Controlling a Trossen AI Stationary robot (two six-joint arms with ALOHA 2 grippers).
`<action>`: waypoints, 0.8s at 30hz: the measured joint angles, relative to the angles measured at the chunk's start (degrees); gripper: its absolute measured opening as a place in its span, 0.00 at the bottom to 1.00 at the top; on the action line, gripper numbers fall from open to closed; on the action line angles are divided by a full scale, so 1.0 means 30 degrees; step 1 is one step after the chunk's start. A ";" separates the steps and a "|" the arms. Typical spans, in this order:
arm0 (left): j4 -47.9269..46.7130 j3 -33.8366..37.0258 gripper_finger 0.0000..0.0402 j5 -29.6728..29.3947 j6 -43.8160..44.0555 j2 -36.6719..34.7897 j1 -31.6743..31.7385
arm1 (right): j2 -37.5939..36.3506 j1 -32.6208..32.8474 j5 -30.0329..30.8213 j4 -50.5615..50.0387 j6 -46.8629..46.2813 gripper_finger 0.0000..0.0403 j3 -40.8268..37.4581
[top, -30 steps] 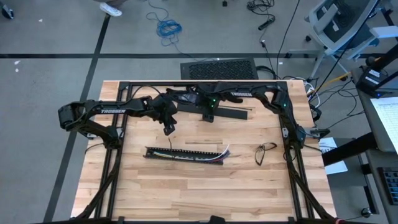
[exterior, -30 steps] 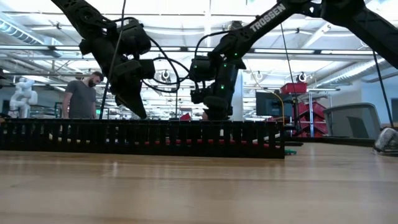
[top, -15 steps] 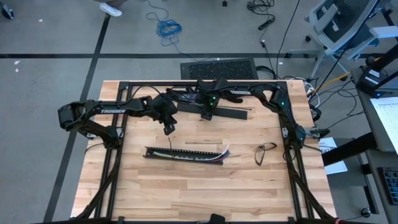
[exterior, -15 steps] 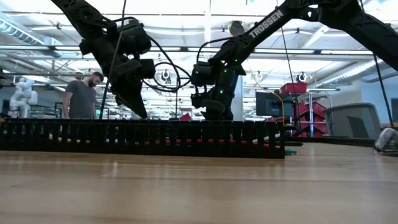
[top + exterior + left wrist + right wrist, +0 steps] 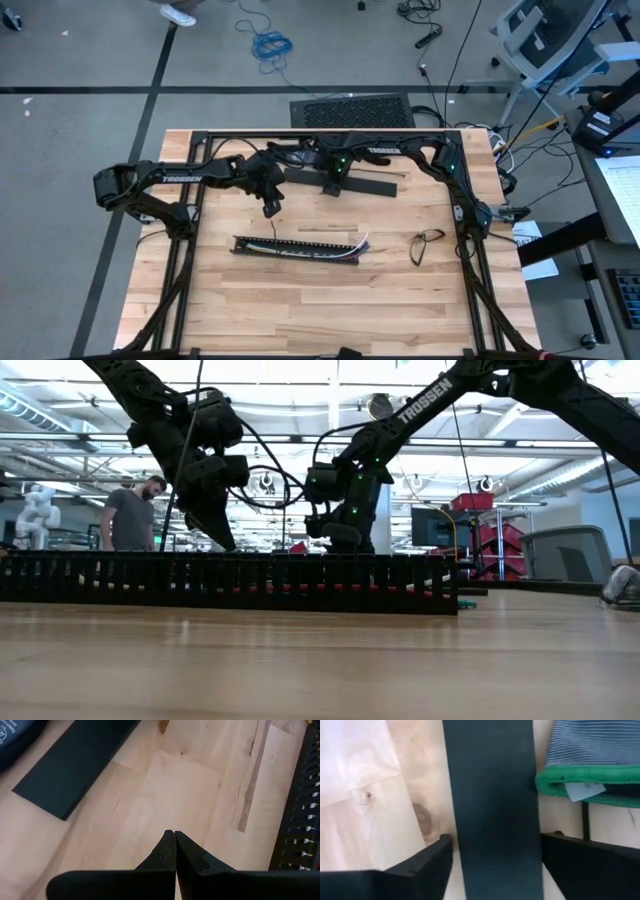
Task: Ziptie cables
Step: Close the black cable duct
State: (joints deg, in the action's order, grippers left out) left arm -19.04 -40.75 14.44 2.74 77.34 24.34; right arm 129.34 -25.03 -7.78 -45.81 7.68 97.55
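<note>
Right gripper low over flat black strip, jaws spread either side, touching its edge. Left gripper jaws clenched, empty, above bench. Cables in slotted duct, mid-bench.

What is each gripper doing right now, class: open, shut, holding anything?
Left gripper: shut, holding nothing, above bare table.
Right gripper: open, fingers either side of the flat black strip, not yet gripping it.

place: robotics lab | cues: white robot, red racks, office chair
</note>
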 joint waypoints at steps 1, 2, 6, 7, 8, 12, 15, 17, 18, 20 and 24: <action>-0.0009 0.0000 0.00 0.0000 0.0000 0.0000 -0.0010 | 0.0003 0.0017 -0.0059 -0.0012 -0.0093 0.65 -0.0004; -0.0005 0.0000 0.00 0.0000 0.0000 0.0000 -0.0015 | 0.0007 0.0043 -0.0071 -0.0028 -0.0314 0.61 -0.0011; -0.0004 0.0000 0.00 0.0000 0.0000 0.0000 -0.0007 | 0.0025 0.0055 -0.0067 -0.0084 -0.0498 0.55 -0.0033; -0.0016 0.0000 0.00 0.0000 0.0001 0.0000 -0.0007 | 0.0029 0.0055 -0.0065 -0.0079 -0.0462 0.55 -0.0033; -0.0016 0.0000 0.00 0.0000 0.0007 0.0000 -0.0007 | 0.0029 0.0066 -0.0058 -0.0069 -0.0418 0.55 -0.0040; -0.0016 0.0000 0.00 0.0000 0.0012 0.0000 -0.0007 | 0.0044 0.0100 -0.0046 -0.0062 -0.0367 0.61 -0.0055; -0.0056 0.0000 0.00 0.0000 0.0040 0.0000 -0.0006 | 0.0051 0.0149 0.0019 -0.0185 -0.0927 0.67 -0.0055; -0.0190 0.0000 0.00 0.0000 0.0058 0.0000 0.0000 | 0.0051 0.0164 -0.0011 -0.0293 -0.1224 0.67 -0.0055; -0.0243 0.0000 0.00 0.0000 0.0058 0.0000 0.0000 | 0.0051 0.0157 -0.0081 -0.0392 -0.1231 0.66 -0.0055; -0.0367 0.0000 0.00 0.0000 0.0058 0.0000 0.0000 | 0.0051 0.0149 -0.0171 -0.0432 -0.1281 0.61 -0.0055; -0.0358 0.0000 0.00 0.0000 0.0058 0.0000 0.0000 | 0.0051 0.0149 -0.0317 -0.0489 -0.1193 0.55 -0.0062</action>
State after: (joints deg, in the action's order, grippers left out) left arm -20.12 -40.75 14.44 2.92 77.34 24.34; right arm 129.49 -24.58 -8.73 -47.28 4.10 97.36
